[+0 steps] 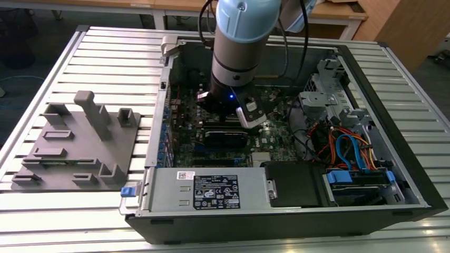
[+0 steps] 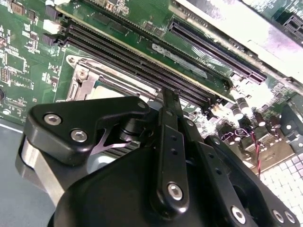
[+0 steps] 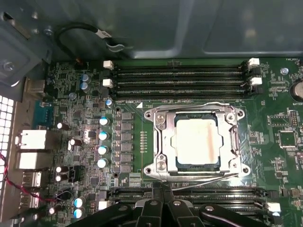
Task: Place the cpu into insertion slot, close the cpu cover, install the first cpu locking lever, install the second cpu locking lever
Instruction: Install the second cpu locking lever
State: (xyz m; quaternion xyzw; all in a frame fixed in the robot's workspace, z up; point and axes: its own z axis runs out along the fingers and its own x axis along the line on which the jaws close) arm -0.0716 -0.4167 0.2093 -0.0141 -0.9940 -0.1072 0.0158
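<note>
The cpu (image 3: 196,142), a dull grey square, lies in the insertion slot (image 3: 241,168) on the green board. The silvery cpu cover (image 3: 163,137) lies flat over it, framing the chip in its window. One thin wire lever (image 3: 189,105) runs along the socket's side by the memory slots. A second lever (image 3: 208,178) runs along the opposite side, just off my fingertips. My gripper (image 3: 161,189) is shut with nothing between its fingers, its tip at the socket's edge. In the second wrist view the gripper (image 2: 168,97) points down beside the socket (image 2: 90,80). In the exterior view the arm hangs over the board with the gripper (image 1: 223,117) low inside the case.
Long black memory slots (image 3: 180,80) flank the socket on two sides. The case (image 1: 393,174) holds a grey labelled power-supply box (image 1: 204,192) and a drive cage with coloured cables (image 1: 351,147). A grey fixture plate (image 1: 77,147) sits on the slatted table at the exterior view's left.
</note>
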